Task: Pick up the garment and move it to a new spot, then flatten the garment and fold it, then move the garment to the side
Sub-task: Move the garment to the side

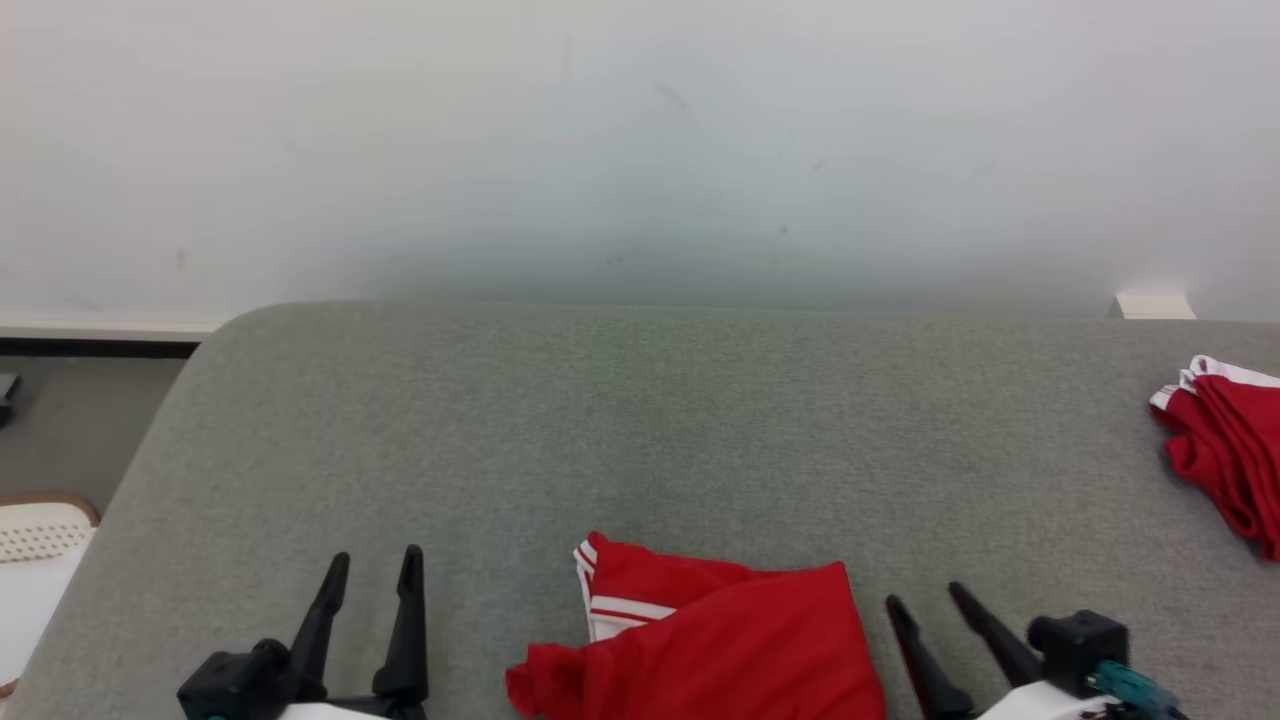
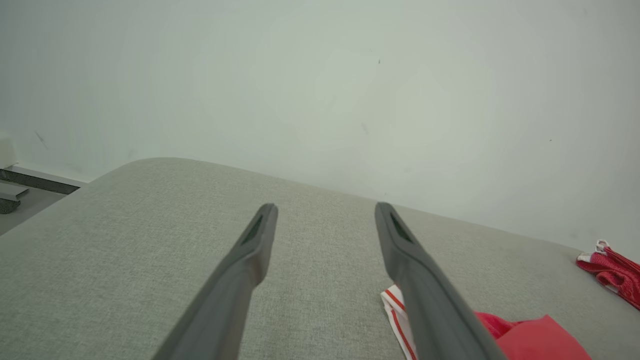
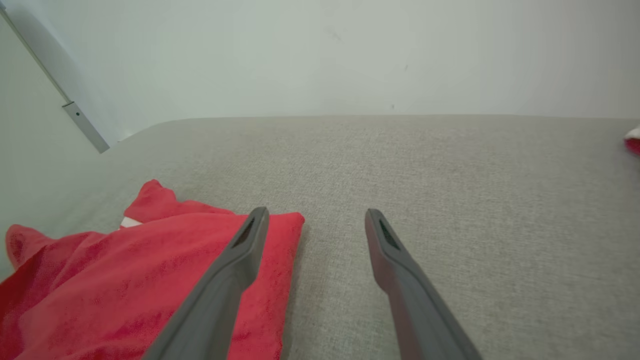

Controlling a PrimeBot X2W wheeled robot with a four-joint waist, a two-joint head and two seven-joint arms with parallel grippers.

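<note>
A red garment (image 1: 720,640) with white striped trim lies folded on the grey cushioned surface (image 1: 640,430) at the near edge, between my two grippers. It also appears in the left wrist view as the garment (image 2: 530,340) at lower right and in the right wrist view as the garment (image 3: 150,280) at lower left. My left gripper (image 1: 375,565) stands open to the garment's left, nothing between its fingers. My right gripper (image 1: 925,595) stands open just right of the garment, holding nothing. The left gripper (image 2: 325,207) and the right gripper (image 3: 315,212) both show spread fingers.
A second red and white garment (image 1: 1225,440) lies bunched at the far right edge of the surface. A pale wall (image 1: 640,150) rises behind the surface. A white perforated object (image 1: 40,540) sits on the floor at the left.
</note>
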